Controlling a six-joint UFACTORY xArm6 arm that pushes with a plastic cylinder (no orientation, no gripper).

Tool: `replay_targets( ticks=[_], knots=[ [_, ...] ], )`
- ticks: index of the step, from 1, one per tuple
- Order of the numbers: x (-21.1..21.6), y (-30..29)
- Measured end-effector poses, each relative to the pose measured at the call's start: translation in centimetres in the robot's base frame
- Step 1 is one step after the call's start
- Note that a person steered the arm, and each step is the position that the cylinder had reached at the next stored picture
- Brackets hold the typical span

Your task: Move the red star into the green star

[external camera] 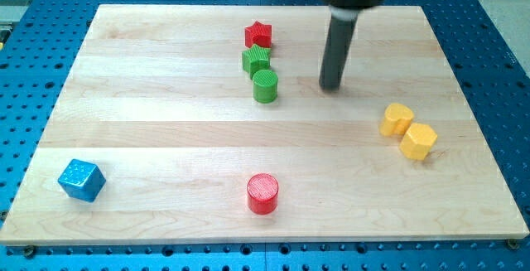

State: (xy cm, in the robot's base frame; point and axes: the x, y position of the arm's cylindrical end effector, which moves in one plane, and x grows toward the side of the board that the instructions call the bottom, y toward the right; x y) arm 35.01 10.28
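Nearest the view's bottom, one red cylinder point(262, 194) and one blue cube point(81, 180) are seen. Left of my tip point(331, 87) are lined up one red star point(258, 34), touching one green star point(256, 59), then one green cylinder point(265, 86). Two yellow blocks point(397, 119) point(418, 141) lie to its lower right. No gripper is fitted. No writing is seen. Bare tabletop point(166, 130) surrounds the tip.

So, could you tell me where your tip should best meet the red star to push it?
No grip here, only a push. The red star already looks in contact with the green star just below it. I would set my tip, now to the view's right, on its top edge and push toward the view's bottom.
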Motion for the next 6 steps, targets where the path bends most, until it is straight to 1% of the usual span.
replay_targets(
  ticks=[1, 2, 3, 4, 5, 6],
  knots=[
    [-8.7, -3.3],
    [-9.3, -10.3],
    [-2.1, -19.8],
    [6.5, -24.2],
    [1.8, -25.7],
    [-3.8, -21.9]
  ],
)
